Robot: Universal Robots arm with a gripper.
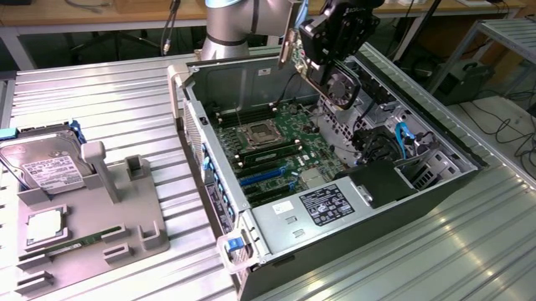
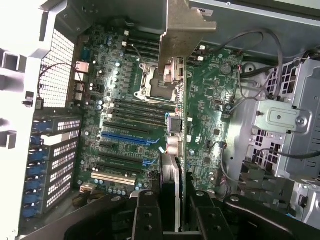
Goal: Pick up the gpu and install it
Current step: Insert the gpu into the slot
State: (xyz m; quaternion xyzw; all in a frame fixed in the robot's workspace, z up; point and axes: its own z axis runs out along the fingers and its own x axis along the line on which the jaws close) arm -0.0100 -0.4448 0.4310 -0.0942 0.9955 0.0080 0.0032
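The gripper [image 1: 332,59] is clamped on the gpu [image 1: 339,84], holding it on edge in the air just above the open computer case [image 1: 360,251], over the rear half of the motherboard [image 1: 277,144]. In the wrist view the black fingers [image 2: 145,215] pinch the card, and its silver end bracket [image 2: 187,25] sticks up high above the case.

The case lies on its side on a ribbed metal table [image 1: 100,94]. To the exterior view's left of the case stands a grey holder [image 1: 134,232] with a hard drive [image 1: 42,166] and a memory stick [image 1: 80,241]. Behind the case run wooden benches [image 1: 84,14]; cables [image 1: 511,125] trail on the floor to the case's right.
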